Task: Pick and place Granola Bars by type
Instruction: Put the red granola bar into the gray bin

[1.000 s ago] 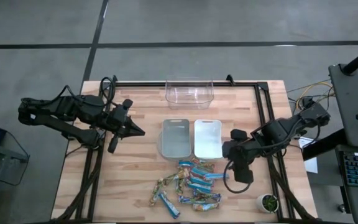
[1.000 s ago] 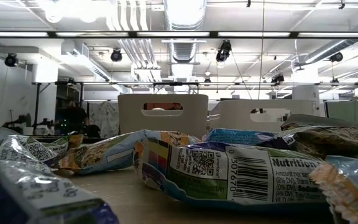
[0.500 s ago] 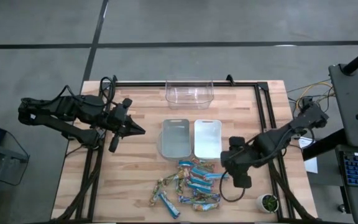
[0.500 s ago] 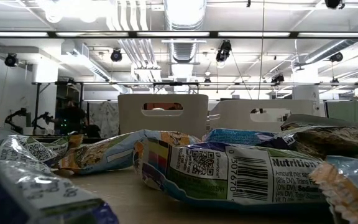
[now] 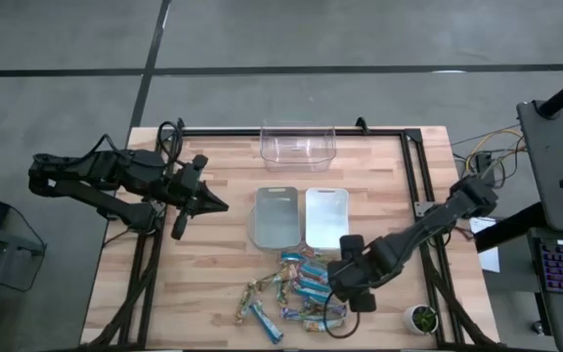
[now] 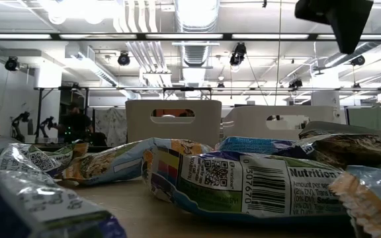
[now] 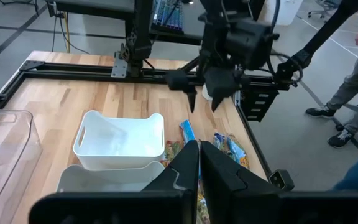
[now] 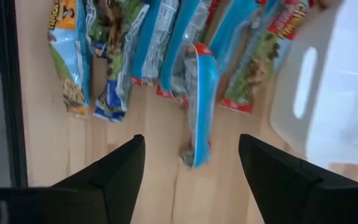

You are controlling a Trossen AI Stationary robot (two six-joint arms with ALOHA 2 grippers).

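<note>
We judge the sorting hardly begun: none of the bins shows a bar inside, and the whole heap still waits on the table.

On the left, our left gripper [image 5: 213, 204] hangs over bare wood well apart from everything, its jaws closed on nothing, the arm waiting.

Moving right, at the far edge of the table sits the clear bin [image 5: 298, 143], and we see nothing in it. Nearer the middle the grey bin [image 5: 275, 216] and the white bin [image 5: 326, 217] stand side by side, touching or nearly so; both look empty from above, and the left wrist view shows the white bin's floor bare.

Just near of those two bins lie the Granola Bars [image 5: 296, 289], a loose pile of blue wrappers and greenish-gold ones mixed together, some overlapping.

At the right side of the pile our right gripper [image 8: 191, 163] hovers with its jaws partly open, holding nothing. In the right wrist view a blue-edged bar [image 8: 199, 106] lies between the spread fingers, with the white bin's wall just beside it. We take it that this bar is the first pick; every bar is still left to place.
</note>
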